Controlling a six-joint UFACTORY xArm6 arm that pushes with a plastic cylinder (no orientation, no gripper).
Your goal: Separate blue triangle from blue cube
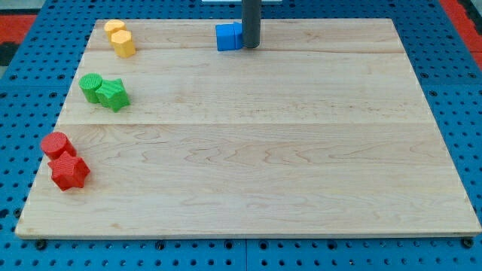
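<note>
red pair: red cylinder [55, 144] touching red star-like block [69, 172], near the view's bottom left, well apart from the blues
green pair: green cylinder [91, 86] touching green star-like block [114, 94], left edge, mid-depth
yellow pair: two yellow blocks [120, 38], touching, top left corner, shapes unclear
blue: two blue blocks [227, 36] visible at the view's top centre, touching: the cube on the left, blue triangle between it and the rod; orientation, long axis cannot tell
my tip [251, 47]: just right of the blue triangle, touching its right side
pincer: none fitted, bare rod, holding nothing
board [286, 173]: wooden, on blue pegboard [459, 90]
count: 2 red, 2 green, 2 yellow, 2 blue seen
</note>
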